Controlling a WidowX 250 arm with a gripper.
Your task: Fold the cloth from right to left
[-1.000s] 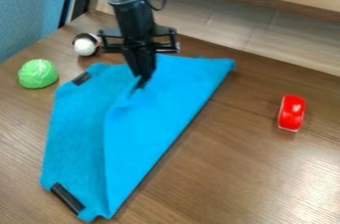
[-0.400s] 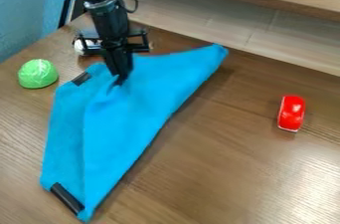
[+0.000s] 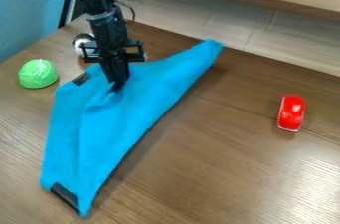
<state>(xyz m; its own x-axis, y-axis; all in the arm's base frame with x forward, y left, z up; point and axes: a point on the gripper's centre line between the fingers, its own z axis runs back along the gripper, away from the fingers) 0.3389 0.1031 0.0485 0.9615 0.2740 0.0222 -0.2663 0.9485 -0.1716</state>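
At the bottom left of the frame, the near end of the soft, bright blue cloth (image 3: 110,128) has been drawn in further over the black strip (image 3: 65,197) at its edge, and the loose right side has been swept leftward across the brown wood-grained table (image 3: 219,168). Left of centre, a puckered pinch of fabric is held between the closed tips of the black two-finger gripper (image 3: 116,87), which has been carried left with it. Farther up, the trailing corner has been pulled into a narrow, rumpled point. The right-to-left fold is thus judged well advanced, though that corner seems still to need bringing over. Matte, limp fabric is contrasted by a shiny, crinkled green dome (image 3: 38,73) at left.
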